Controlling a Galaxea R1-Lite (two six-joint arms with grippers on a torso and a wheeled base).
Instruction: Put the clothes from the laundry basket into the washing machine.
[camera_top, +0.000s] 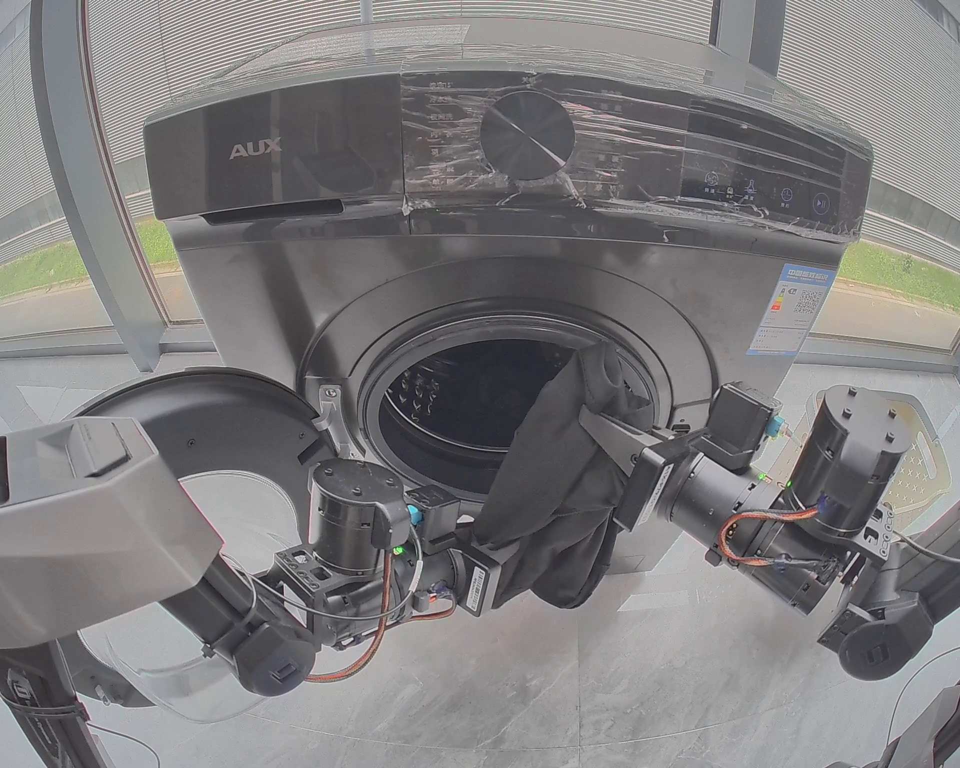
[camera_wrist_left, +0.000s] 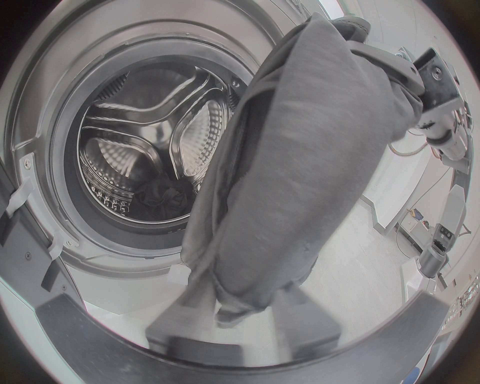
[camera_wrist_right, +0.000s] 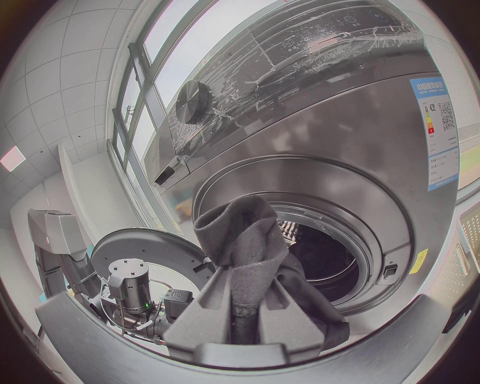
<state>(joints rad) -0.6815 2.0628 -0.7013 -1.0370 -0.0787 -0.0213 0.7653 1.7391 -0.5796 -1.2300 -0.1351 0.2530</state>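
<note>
A dark grey garment (camera_top: 560, 480) hangs in front of the washing machine's (camera_top: 500, 250) open drum mouth (camera_top: 450, 400), held by my right gripper. My right gripper (camera_top: 597, 425) is shut on the garment's bunched top (camera_wrist_right: 245, 235), level with the mouth's right rim. My left gripper (camera_top: 515, 550) is still closing on the garment's lower part (camera_wrist_left: 300, 165), below the mouth. In the left wrist view, another dark piece of clothing (camera_wrist_left: 162, 197) lies at the bottom of the steel drum (camera_wrist_left: 150, 145). My left gripper's fingers (camera_wrist_left: 185, 320) stand apart on either side of the cloth's lower end, and my right gripper's fingers (camera_wrist_right: 207, 310) clamp it.
The round door (camera_top: 200, 420) stands swung open to the left of the mouth, close behind my left arm. A pale perforated object (camera_top: 925, 470) sits on the floor at the machine's right. Grey tiled floor (camera_top: 650, 680) lies in front, and windows stand behind the machine.
</note>
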